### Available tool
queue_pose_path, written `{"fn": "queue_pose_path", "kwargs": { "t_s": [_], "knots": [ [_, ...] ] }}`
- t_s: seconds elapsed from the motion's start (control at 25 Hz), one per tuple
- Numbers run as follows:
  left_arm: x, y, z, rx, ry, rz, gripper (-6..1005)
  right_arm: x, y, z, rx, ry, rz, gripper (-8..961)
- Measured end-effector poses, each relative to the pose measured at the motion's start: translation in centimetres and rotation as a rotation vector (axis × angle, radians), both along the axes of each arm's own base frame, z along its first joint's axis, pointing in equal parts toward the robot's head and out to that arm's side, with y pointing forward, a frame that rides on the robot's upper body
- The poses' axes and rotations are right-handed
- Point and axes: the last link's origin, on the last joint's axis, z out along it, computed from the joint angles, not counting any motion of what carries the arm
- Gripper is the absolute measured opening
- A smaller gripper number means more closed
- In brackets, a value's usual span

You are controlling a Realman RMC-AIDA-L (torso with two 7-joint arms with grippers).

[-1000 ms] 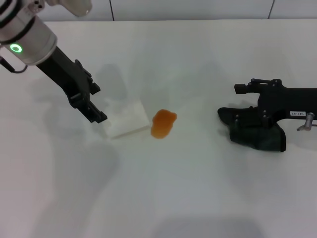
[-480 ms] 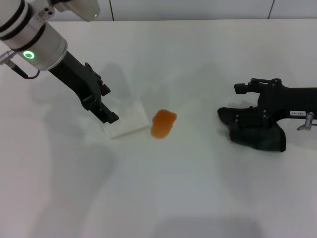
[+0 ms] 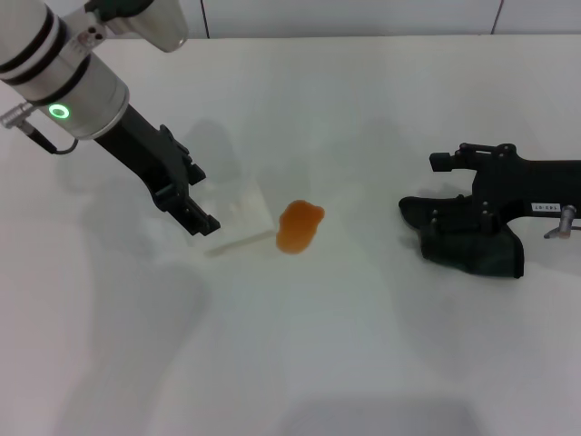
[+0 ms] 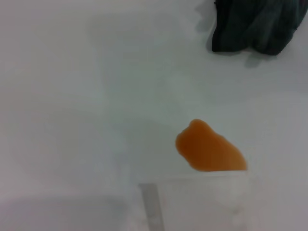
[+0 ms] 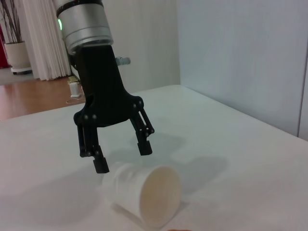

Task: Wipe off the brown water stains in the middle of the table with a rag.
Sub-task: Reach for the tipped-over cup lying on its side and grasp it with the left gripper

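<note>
Right hand point(image 3: 454, 221) hovers open over the rag point(image 3: 472, 243), well right of the brown water stains point(image 3: 299, 226). Left hand point(image 5: 120, 154), spread, hovers over the tipped cup point(image 3: 234, 214), nearer the stains.

A white paper cup point(image 3: 234, 216) is seen lying tipped on its side, its open mouth shown in the right wrist view, while a potted plant point(image 5: 10, 48) and pale curtains point(image 5: 42, 43) are visible beyond.
</note>
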Motion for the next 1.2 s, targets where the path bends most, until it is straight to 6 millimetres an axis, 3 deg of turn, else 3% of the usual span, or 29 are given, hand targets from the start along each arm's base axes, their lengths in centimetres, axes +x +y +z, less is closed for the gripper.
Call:
{"fn": "queue_pose_path", "kwargs": {
  "t_s": [1.2],
  "knots": [
    [-1.2, 0.0, -1.7, 0.043, 0.000, 0.061, 844, 0.1, -0.1, -0.1, -0.006, 0.002, -0.001, 856]
  ]
}}
